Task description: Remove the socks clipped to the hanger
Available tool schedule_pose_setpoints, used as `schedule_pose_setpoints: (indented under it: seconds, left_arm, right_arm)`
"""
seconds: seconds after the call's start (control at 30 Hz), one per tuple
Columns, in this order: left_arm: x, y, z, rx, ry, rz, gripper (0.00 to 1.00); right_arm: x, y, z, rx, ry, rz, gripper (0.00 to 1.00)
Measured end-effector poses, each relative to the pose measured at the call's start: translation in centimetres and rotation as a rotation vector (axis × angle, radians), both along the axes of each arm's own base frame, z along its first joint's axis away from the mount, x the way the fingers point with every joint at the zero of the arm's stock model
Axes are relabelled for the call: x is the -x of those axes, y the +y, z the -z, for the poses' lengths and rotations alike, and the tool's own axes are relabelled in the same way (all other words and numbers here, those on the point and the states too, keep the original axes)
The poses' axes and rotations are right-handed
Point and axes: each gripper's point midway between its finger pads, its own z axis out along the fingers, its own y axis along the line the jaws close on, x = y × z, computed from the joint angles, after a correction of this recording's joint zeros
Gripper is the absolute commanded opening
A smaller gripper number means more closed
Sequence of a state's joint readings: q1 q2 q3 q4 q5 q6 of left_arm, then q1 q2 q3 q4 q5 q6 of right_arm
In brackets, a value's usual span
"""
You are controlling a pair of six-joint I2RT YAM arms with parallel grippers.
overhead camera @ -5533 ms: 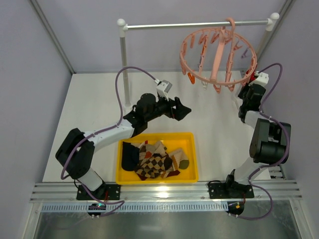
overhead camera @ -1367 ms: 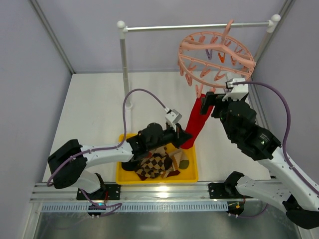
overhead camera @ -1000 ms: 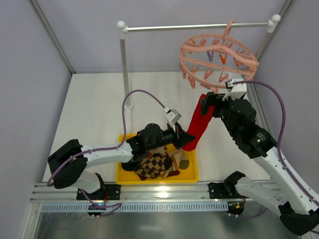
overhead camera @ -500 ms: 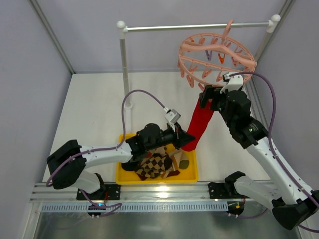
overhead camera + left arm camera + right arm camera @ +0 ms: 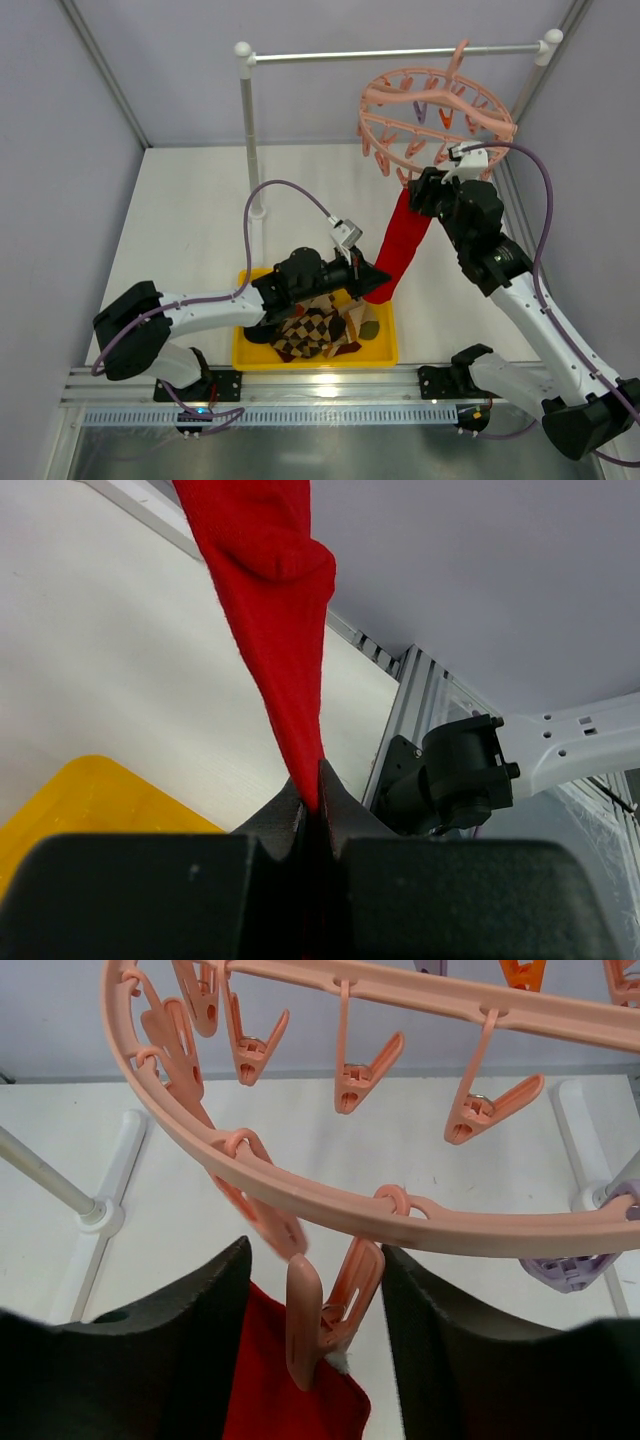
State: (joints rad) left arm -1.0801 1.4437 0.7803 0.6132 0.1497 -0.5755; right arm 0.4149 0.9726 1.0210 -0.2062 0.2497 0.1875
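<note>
A plain red sock [image 5: 405, 245] hangs slanted from one pink clip [image 5: 325, 1315] of the round salmon-pink hanger [image 5: 440, 95], which hooks on the rail. In the right wrist view the ring's rim [image 5: 450, 1235] runs just above the fingers. My right gripper [image 5: 420, 185] [image 5: 315, 1260] is open, with the clip between its two pads; the right pad [image 5: 430, 1330] is against the clip's handle and the left pad stands a little off. The sock's top [image 5: 270, 1390] shows under the clip. My left gripper [image 5: 372, 283] [image 5: 312, 785] is shut on the sock's lower end [image 5: 280, 600], pulling it taut.
A yellow bin [image 5: 250, 355] at the near centre holds several loose socks [image 5: 310, 330], argyle and striped. The white-and-metal rail stand [image 5: 247, 130] rises at the back left of the hanger. The right arm's base [image 5: 450, 780] shows in the left wrist view.
My right gripper has risen to the ring and its jaws, now wider apart, are around the clip holding the red sock. The left gripper has moved and shut on the sock.
</note>
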Motion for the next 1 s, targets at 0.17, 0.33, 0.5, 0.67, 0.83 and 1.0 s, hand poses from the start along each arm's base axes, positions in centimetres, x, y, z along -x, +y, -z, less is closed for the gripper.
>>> schedule_pose_setpoints:
  seconds: [0.17, 0.33, 0.5, 0.67, 0.83, 1.0]
  left_arm:
    - [0.0, 0.0, 0.2, -0.009, 0.002, 0.001, 0.00]
    - [0.2, 0.4, 0.4, -0.028, 0.006, -0.002, 0.00]
    - [0.3, 2.3, 0.6, -0.057, -0.006, -0.042, 0.00]
    - [0.5, 6.3, 1.6, -0.128, -0.010, -0.129, 0.00]
    - [0.9, 12.3, 2.4, -0.216, 0.001, -0.263, 0.00]
    - [1.3, 19.8, -0.3, -0.205, -0.024, -0.447, 0.00]
  right_arm:
    - [-0.1, -0.2, -0.2, -0.008, -0.019, 0.011, 0.04]
    - [-0.2, -0.5, -0.4, -0.009, -0.025, 0.028, 0.04]
    - [-0.3, -0.6, -0.4, -0.013, -0.025, 0.039, 0.62]
    - [-0.2, -0.6, -0.3, -0.008, -0.023, 0.034, 0.95]
    - [-0.2, -0.2, 0.4, -0.013, -0.019, 0.014, 0.97]
    - [0.1, 0.2, 3.8, -0.003, 0.030, -0.009, 0.98]
